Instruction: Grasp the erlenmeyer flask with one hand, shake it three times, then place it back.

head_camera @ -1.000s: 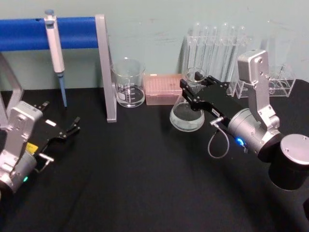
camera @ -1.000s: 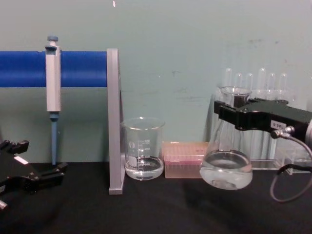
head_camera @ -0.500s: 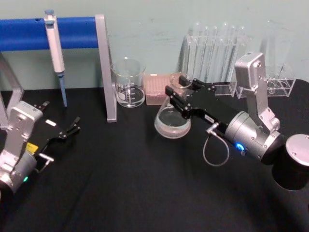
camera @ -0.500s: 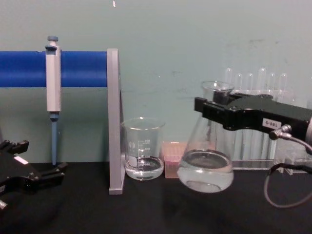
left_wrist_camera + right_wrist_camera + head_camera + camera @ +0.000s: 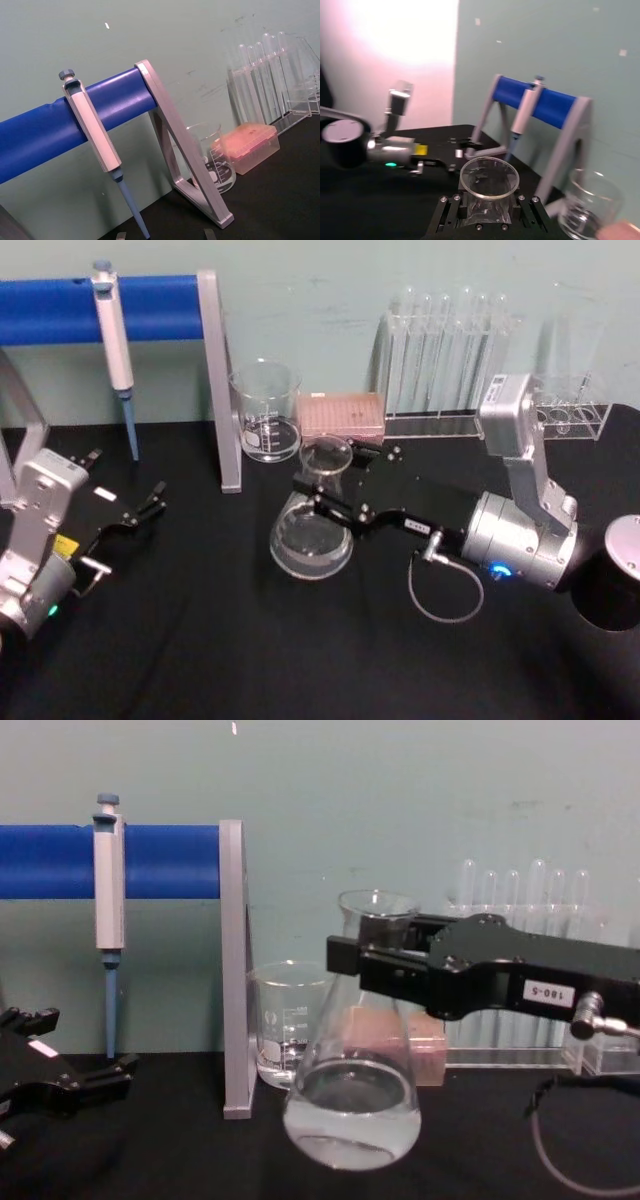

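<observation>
Right gripper [image 5: 325, 502] is clamping the erlenmeyer flask [image 5: 311, 540] by its neck and holding it mid-table, just near of the beaker [image 5: 266, 412]. For a good shake I'm judging short strokes, neck upright, clear of the beaker. Left gripper [image 5: 125, 483] is idling far left, fingers apart.

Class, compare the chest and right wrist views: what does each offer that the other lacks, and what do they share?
Chest view: liquid inside the erlenmeyer flask, the white label on the right claw, the test tubes, the pink box. Right wrist view: the flask's open mouth from above, the left arm's green light. Shared: the right claw shut on the flask's neck, the blue bar, the pipette, the beaker, the left claw parked open at far left.
</observation>
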{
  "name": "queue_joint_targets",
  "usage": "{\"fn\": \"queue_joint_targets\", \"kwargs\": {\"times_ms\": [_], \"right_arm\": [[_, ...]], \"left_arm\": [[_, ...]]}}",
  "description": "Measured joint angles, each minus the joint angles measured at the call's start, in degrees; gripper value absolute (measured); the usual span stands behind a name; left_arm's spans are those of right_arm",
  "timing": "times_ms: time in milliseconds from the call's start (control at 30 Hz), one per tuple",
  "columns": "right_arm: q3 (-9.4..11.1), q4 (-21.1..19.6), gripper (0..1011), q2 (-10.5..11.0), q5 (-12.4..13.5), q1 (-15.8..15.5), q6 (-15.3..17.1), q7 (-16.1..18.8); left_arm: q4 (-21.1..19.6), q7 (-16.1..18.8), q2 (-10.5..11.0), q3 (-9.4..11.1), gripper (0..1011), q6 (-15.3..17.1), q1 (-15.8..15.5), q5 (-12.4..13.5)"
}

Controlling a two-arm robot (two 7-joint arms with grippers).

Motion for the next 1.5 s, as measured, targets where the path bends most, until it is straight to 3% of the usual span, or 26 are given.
{"fn": "queue_joint_targets", "kwargs": {"times_ms": [167,467,1033,1300,1500], "right_arm": [[-1.49,-0.16,457,1.11,1.34,0.73,-0.62,3.06],[-3.16,-0.24,456,2.07,2.58,1.57,-1.19,4.77],[-7.29,0.93,457,4.7,5.0,4.21,-3.64,11.49],[-8.49,1.12,456,5.57,5.66,4.84,-4.46,12.37],[-8.73,0.95,456,5.62,5.92,4.81,-4.53,10.3]], "left_arm": [[0.0,0.0,0.0,0.0,1001,0.0,0.0,0.0],[0.0,0.0,0.0,0.0,1001,0.0,0.0,0.0],[0.0,0.0,0.0,0.0,1001,0.0,0.0,0.0],[0.0,0.0,0.0,0.0,1001,0.0,0.0,0.0],[0.0,0.0,0.0,0.0,1001,0.0,0.0,0.0]]}}
